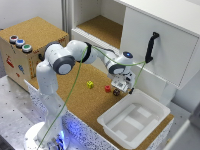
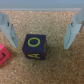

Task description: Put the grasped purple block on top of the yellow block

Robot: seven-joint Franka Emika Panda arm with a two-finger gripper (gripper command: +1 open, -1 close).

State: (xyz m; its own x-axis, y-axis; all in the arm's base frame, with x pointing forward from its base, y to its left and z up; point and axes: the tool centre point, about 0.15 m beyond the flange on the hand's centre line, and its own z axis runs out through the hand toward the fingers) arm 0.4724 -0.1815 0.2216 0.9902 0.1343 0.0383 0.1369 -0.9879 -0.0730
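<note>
The white tray (image 1: 134, 120) is sitting closest to me, at the near end of the cork worktop (image 1: 85, 97). It is lying low and open, with raised ridges inside.

Just behind the tray, the robot's hand (image 1: 121, 85) is hanging low over the cork. Its two fingers (image 2: 6, 27) are spread wide apart, and they are not pinching anything. In the wrist view the purple block (image 2: 34, 47) is sitting on the cork in the gap between the fingers, with space on both sides. It is showing a yellow ring on top and a yellow letter on its side. In the exterior view it is only a tiny dark spot (image 1: 116, 92) under the hand.

The red block (image 1: 107, 89) is lying just beside the purple one, toward the exterior view's left. A corner of it (image 2: 3, 55) is peeking into the wrist view too.

The yellow block (image 1: 90, 84) is sitting farther along that way, well apart from the purple block. Nothing is lying on top of it.

On the exterior view's left, the white arm (image 1: 65, 57) is bending over from its base. A thin green cable (image 1: 75, 82) is trailing along it.

Behind the arm, a cork box with round buttons (image 1: 19, 43) is standing. A white cabinet with a black handle (image 1: 150, 47) is standing at the back.
</note>
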